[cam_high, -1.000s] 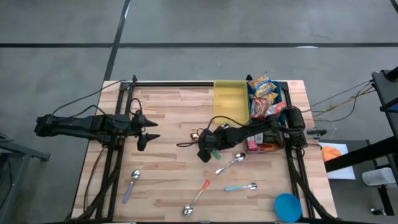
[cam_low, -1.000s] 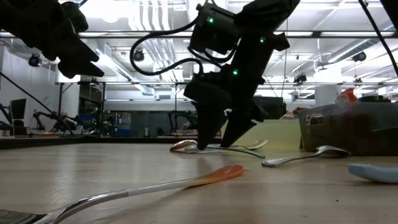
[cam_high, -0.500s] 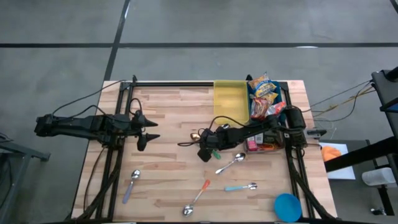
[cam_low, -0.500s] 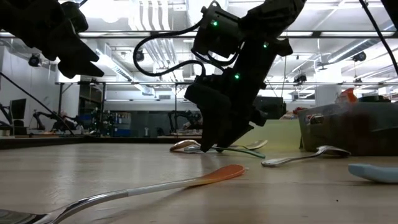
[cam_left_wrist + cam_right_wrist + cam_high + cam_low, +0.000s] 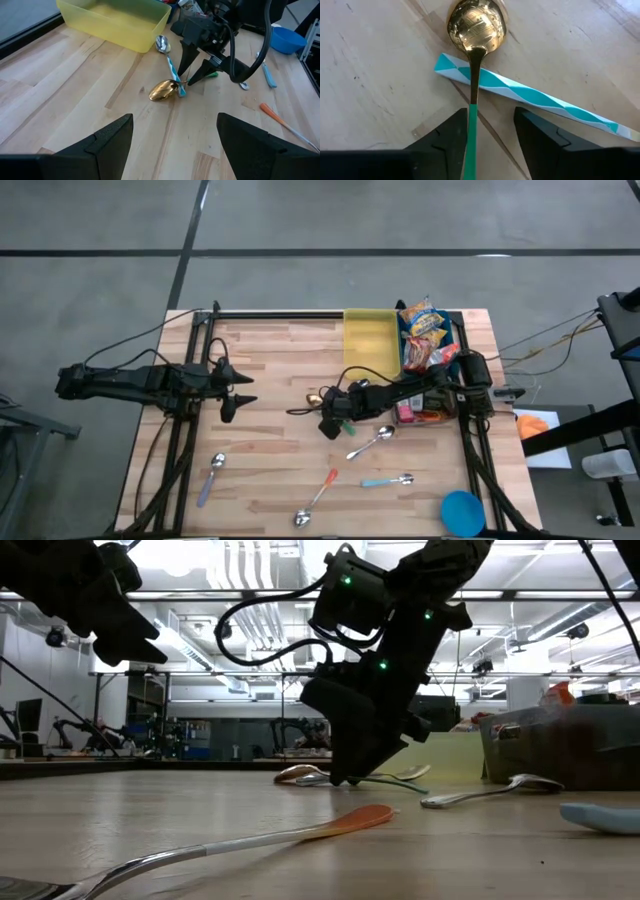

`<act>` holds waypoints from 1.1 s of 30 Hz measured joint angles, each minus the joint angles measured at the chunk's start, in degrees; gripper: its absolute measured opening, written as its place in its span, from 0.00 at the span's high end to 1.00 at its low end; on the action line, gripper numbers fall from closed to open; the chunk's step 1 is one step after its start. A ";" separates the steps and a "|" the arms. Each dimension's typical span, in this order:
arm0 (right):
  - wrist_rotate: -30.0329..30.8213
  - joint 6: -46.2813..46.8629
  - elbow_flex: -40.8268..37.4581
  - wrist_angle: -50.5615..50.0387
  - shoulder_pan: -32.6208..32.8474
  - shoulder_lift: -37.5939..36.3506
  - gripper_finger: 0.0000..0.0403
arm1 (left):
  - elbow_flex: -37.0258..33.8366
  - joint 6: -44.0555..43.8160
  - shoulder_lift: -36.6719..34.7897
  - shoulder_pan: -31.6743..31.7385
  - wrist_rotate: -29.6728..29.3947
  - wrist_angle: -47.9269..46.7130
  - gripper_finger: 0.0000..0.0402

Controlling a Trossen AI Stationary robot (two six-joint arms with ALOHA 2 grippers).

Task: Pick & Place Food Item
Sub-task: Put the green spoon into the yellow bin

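A gold spoon (image 5: 476,25) with a green handle (image 5: 471,135) lies on the wooden table (image 5: 270,450), crossing over a spoon with a teal-and-white handle (image 5: 530,97). My right gripper (image 5: 490,145) slants down over it near the table's middle (image 5: 335,418), its fingers partly closed and standing on either side of the green handle. Food packets (image 5: 422,330) sit in a bin at the far right. My left gripper (image 5: 240,388) hangs open above the table's left side, holding nothing. My right gripper comes at the green handle from above on a slant, with its fingers along the handle. One finger (image 5: 450,140) stands right against the handle, and I cannot tell whether it touches. The other finger (image 5: 540,140) is apart from it. The spoon lies flat on the table.
A yellow bin (image 5: 370,340) stands at the far edge beside the packet bin. More spoons lie nearer the front (image 5: 372,442), (image 5: 322,495), (image 5: 388,480), (image 5: 212,475). A blue bowl (image 5: 462,512) sits at the near right corner.
My right gripper has stayed over the gold spoon and its fingers have drawn much closer together around the green handle. The spoon has not moved.
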 joint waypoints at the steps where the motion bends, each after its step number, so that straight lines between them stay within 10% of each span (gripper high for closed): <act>1: 0.35 -0.02 0.00 -0.10 0.07 0.00 0.62 | 0.00 0.00 0.00 0.00 0.02 0.00 0.28; 15: 2.47 0.24 -0.07 -0.50 0.49 0.11 0.95 | 0.00 0.00 0.00 0.00 0.00 0.00 0.28; 33: 2.06 0.95 -0.17 -0.84 0.81 -1.07 0.96 | 0.00 0.00 0.00 -0.02 0.00 -0.02 0.28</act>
